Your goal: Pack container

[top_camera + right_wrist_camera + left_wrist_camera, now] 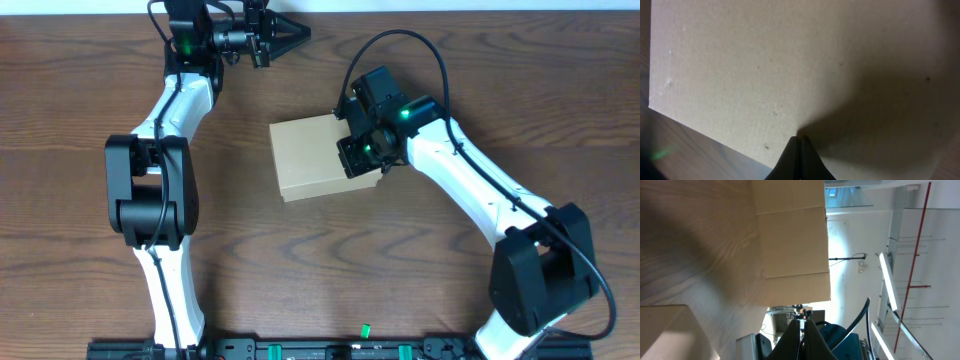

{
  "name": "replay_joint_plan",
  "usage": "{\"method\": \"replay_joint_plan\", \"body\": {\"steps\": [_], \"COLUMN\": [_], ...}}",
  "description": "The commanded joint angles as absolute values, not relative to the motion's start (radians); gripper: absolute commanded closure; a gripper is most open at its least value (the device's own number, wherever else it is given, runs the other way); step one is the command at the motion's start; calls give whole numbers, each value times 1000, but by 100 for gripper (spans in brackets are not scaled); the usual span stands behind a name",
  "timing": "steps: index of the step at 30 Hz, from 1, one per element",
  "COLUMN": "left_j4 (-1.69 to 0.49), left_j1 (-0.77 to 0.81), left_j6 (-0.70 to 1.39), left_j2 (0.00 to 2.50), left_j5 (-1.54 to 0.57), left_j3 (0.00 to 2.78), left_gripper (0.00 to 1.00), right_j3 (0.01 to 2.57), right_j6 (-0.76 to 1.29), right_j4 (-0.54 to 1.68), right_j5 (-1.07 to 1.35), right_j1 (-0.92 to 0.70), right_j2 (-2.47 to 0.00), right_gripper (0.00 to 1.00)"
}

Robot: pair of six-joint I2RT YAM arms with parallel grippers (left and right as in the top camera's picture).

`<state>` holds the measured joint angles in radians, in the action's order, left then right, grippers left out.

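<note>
From overhead, we see the container (315, 160) lying closed near the middle of the wooden surface (260, 260). The right end effector (360, 157) is over the container's edge nearest the right arm. The left end effector (302, 33) sits well apart at the far edge, its fingers pinched to a point.

In the left wrist view, the left end effector (802, 327) is closed on nothing, with the room beyond it.

In the right wrist view, the right end effector (800, 142) is closed and empty. Its tip is down at the lid of the container (790, 65), which fills most of the frame.

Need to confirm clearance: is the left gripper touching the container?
No; overhead, the left gripper lies far beyond the container, with a clear gap between them.
</note>
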<state>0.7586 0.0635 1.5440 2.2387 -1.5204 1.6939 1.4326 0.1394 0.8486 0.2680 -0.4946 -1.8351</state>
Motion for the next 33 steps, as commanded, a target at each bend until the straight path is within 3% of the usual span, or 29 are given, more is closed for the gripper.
{"method": "replay_joint_plan", "body": {"steps": [1,2,3,5,6,14,22,23,33], "left_j4": [760,760,760,760,760,769,769,769,812], "left_j1": [59,59,59,59,59,59,59,59,59], "left_j6": [1521,1521,1521,1515,1515,1514,1504,1504,1507], "left_j2": [2255,2255,2255,2255,2255,2255,2255,2255,2255], "left_j5": [-1545,-1545,-1545,-1545,-1545,-1550,-1564,-1565,-1569], "left_j3": [1722,1722,1722,1722,1722,1722,1722,1722,1722], "left_gripper": [94,94,94,94,93,67,7,3,4], "right_j3": [1473,1488,1502,1524,1530,1525,1371,1328,900], "right_j6": [112,96,76,33,15,-108,-236,-242,-171], "right_j4": [840,839,838,844,850,971,1033,1022,872], "right_j5": [236,236,236,236,236,237,393,421,551], "right_j1": [-505,-501,-494,-472,-458,-271,-35,-5,193], "right_j2": [-1797,-1775,-1752,-1703,-1674,-1463,-1255,-1220,-837], "right_gripper": [99,99,81,16,1,1,1,1,1]}}
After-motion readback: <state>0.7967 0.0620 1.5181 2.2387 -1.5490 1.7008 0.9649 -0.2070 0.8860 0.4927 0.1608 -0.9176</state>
